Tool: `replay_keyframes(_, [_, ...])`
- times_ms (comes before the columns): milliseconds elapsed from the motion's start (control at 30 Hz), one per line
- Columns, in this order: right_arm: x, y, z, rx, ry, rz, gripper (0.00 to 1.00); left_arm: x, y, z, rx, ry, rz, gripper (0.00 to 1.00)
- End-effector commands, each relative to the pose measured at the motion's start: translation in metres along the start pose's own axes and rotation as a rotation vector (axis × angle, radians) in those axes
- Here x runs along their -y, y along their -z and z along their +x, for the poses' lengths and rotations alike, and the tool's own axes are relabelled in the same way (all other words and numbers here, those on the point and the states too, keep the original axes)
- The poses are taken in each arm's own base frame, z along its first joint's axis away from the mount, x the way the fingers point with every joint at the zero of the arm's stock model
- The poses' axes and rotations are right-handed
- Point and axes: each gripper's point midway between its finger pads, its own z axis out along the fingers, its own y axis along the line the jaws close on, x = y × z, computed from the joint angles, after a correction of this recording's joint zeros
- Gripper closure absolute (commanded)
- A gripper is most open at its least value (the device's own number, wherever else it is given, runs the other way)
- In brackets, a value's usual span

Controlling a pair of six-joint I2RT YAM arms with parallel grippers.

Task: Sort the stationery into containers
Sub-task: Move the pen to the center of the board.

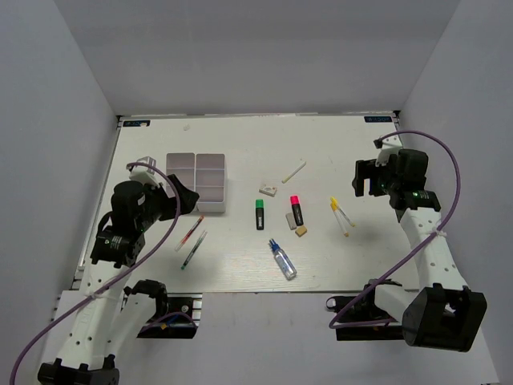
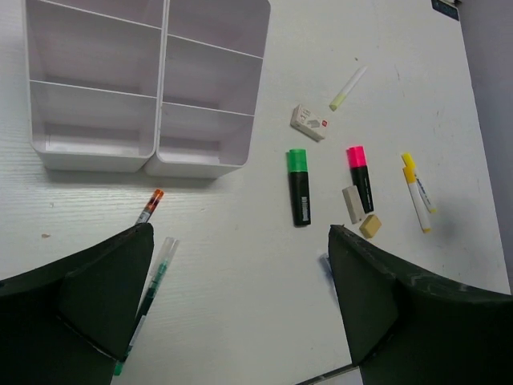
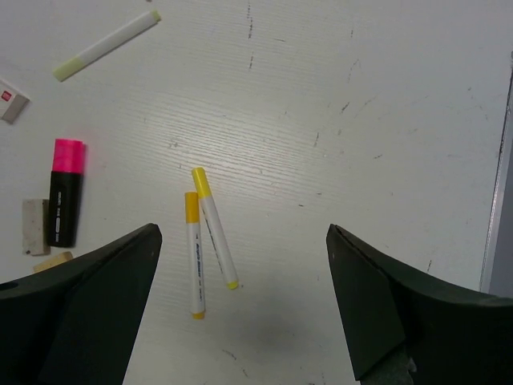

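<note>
The white organizer box (image 1: 197, 170) stands at the left, its compartments empty in the left wrist view (image 2: 163, 96). Two thin pens (image 1: 191, 239) lie below it. Mid-table lie a green-capped highlighter (image 1: 259, 213), a red-capped highlighter (image 1: 296, 210), white and tan erasers (image 1: 300, 229), a glue bottle (image 1: 282, 260), a white stick (image 1: 293, 171) and a boxed eraser (image 1: 268, 189). Two yellow-tipped pens (image 1: 341, 215) lie to the right (image 3: 204, 241). My left gripper (image 2: 240, 231) is open and empty above the thin pens. My right gripper (image 3: 243, 231) is open and empty above the yellow-tipped pens.
White walls close the table on the left, back and right. The table's right edge (image 3: 501, 160) shows in the right wrist view. Purple cables loop along both arms.
</note>
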Motion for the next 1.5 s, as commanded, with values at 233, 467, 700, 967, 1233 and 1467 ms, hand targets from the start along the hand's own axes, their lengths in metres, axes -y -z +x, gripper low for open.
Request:
replay_keyframes(233, [-0.024,0.016,0.009,-0.036,0.242,-0.187,0.1,-0.005,-0.004,0.022,-0.111,-0.007,-0.009,0.0])
replay_keyframes(467, [-0.003,0.024,0.01,-0.07,0.301,-0.076,0.1,-0.012,-0.009,0.041,-0.185,0.012,-0.038,0.33])
replay_keyframes(700, [-0.001,0.028,0.055,-0.251,0.327,-0.109,0.1,-0.029,-0.022,0.064,-0.296,0.044,-0.111,0.49])
replay_keyframes(967, [-0.036,0.026,0.049,-0.142,0.344,-0.291,0.88,-0.066,-0.038,0.093,-0.464,0.089,-0.328,0.58])
replay_keyframes(1233, [-0.034,0.011,0.041,-0.113,0.337,-0.296,0.67,-0.083,-0.06,0.104,-0.464,0.07,-0.388,0.54])
replay_keyframes(1467, [-0.034,0.004,0.042,-0.125,0.324,-0.312,0.62,-0.072,-0.081,0.108,-0.431,-0.069,-0.284,0.48])
